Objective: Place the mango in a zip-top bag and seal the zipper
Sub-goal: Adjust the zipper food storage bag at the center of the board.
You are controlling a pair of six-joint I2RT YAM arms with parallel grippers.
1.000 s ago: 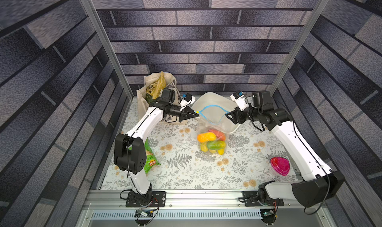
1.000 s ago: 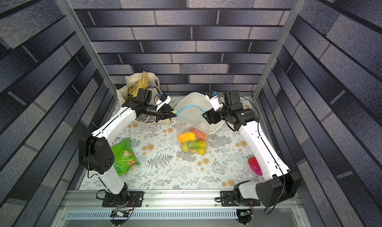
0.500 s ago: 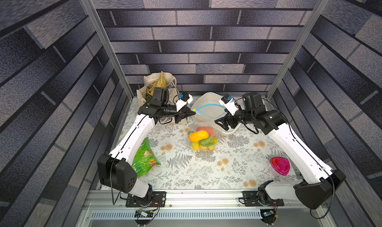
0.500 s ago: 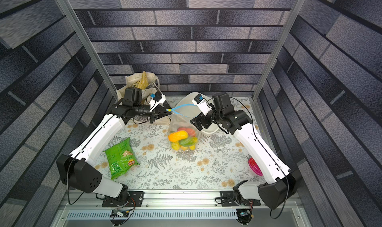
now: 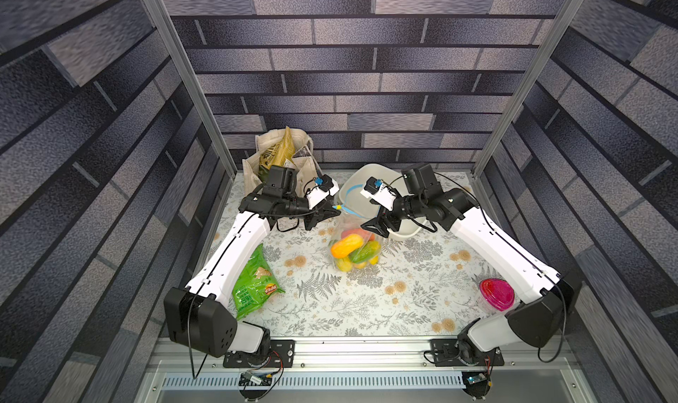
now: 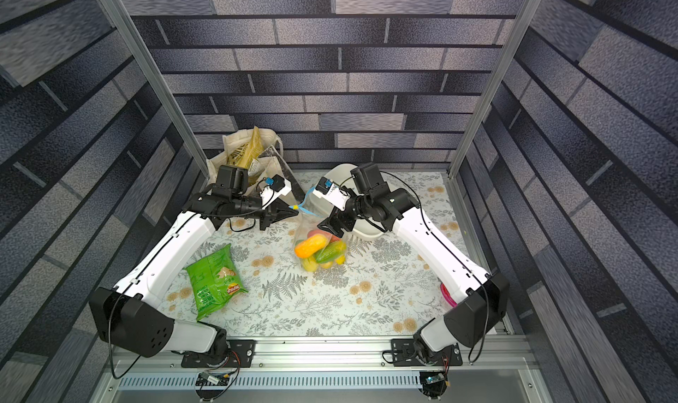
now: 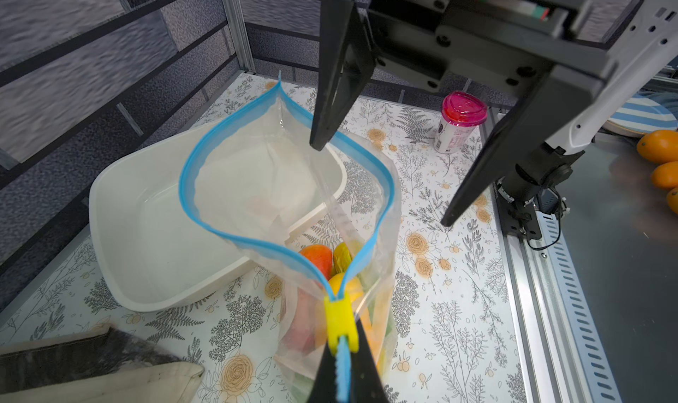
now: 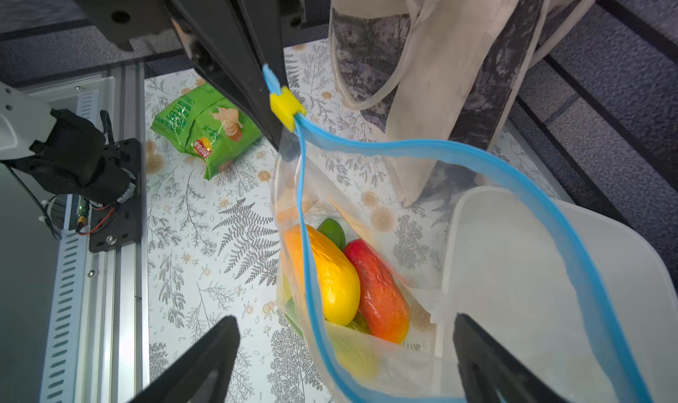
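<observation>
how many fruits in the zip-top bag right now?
About 6 visible in the zip-top bag: yellow-orange mango on top, red mango beside it, green mango next to them, about three small yellow fruits at the bottom. More may be hidden underneath.

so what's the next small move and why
Probably bring the open right hand to the yellow slider and close on it: the left hand pinches the zipper end beside it, the zip-top bag gapes wide, and fruit is inside.

Fern-print table (image 5: 330,305): green crisp packet (image 5: 253,285) lying left, canvas tote (image 5: 253,170) and white tub (image 5: 361,177) at back, pink-lidded cup (image 5: 496,294) right (standing), zip-top bag (image 5: 352,252) centre.
</observation>
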